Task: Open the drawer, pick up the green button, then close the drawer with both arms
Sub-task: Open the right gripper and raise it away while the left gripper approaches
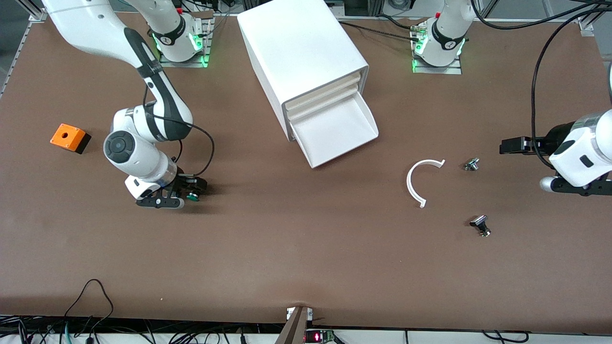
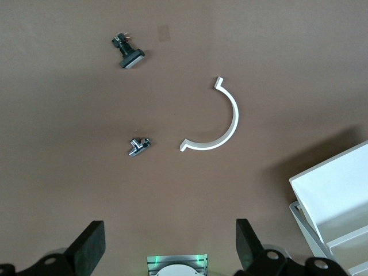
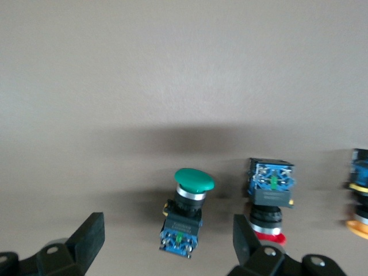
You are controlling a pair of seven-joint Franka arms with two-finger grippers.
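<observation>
The green-capped button [image 3: 187, 210] lies on its side on the brown table, free below the fingers of my open right gripper [image 3: 168, 236], which touch nothing. From the front, that gripper [image 1: 190, 190] sits low at the right arm's end of the table, with the green cap [image 1: 193, 196] just showing. The cabinet's [image 1: 301, 48] bottom drawer [image 1: 334, 129] is pulled out and looks empty; its corner [image 2: 339, 195] appears in the left wrist view. My left gripper [image 1: 508, 145] hangs open and empty [image 2: 167, 244], high over the left arm's end.
A red-capped button [image 3: 269, 198] and a yellow-capped one [image 3: 359, 213] stand beside the green one. An orange box [image 1: 70, 137] sits near the right arm's table edge. A white C-shaped piece [image 1: 420, 181], a small metal part [image 1: 472, 164] and a black part [image 1: 480, 224] lie toward the left arm's end.
</observation>
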